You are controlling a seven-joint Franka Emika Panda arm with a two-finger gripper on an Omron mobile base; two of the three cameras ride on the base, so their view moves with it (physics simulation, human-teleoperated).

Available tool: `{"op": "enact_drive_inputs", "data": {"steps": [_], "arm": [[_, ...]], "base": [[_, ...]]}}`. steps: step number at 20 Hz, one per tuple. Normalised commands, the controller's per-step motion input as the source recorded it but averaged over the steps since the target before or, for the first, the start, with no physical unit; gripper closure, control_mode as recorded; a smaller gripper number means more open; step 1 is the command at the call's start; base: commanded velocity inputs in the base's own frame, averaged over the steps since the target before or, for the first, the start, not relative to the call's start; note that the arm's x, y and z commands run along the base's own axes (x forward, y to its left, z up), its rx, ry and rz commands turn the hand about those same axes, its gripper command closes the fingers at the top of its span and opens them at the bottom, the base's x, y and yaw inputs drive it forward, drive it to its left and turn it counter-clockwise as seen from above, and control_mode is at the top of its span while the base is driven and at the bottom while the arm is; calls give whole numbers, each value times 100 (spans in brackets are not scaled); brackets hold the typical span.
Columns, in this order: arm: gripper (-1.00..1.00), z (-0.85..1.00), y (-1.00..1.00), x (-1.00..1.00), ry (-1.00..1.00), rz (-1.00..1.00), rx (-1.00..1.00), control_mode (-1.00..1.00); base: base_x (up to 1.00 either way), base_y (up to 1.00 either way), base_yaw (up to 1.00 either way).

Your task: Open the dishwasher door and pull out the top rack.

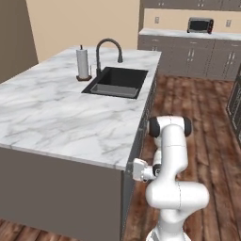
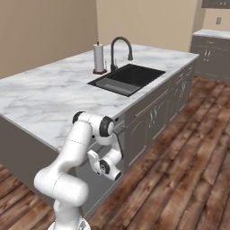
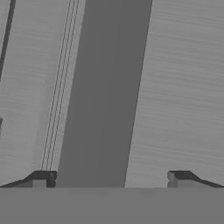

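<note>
Tool (image 3: 109,177) spread wide, close against dishwasher door (image 3: 175,96) — darker band between fingertips

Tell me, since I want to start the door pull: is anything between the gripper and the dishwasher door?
Nothing visible. In the hand view the open gripper faces the grey dishwasher door close up, a darker band running between its fingertips.

I see the sink (image 1: 116,81) sunk in the worktop (image 1: 52,117), faucet (image 1: 107,52) behind it, paper towel roll (image 1: 83,63) left of the faucet.
</note>
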Motion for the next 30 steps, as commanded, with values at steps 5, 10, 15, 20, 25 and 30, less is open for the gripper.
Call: {"op": "enact_drive_inputs", "data": {"steps": [5,10,15,20,25,30], "arm": [[100,0,42,25,13,0,-10,-100],[100,-25,-24,3,18,0,-10,-100],[100,-76,-100,0,27,4,-5,-100],[100,-100,-100,0,30,0,-2,-100],[100,-100,-100,0,33,0,-4,-100],[100,-95,-100,1,33,1,-31,-100]], "base": [[0,0,0],[0,0,0],[0,0,0],[0,0,0],[0,0,0],[0,0,0]]}}
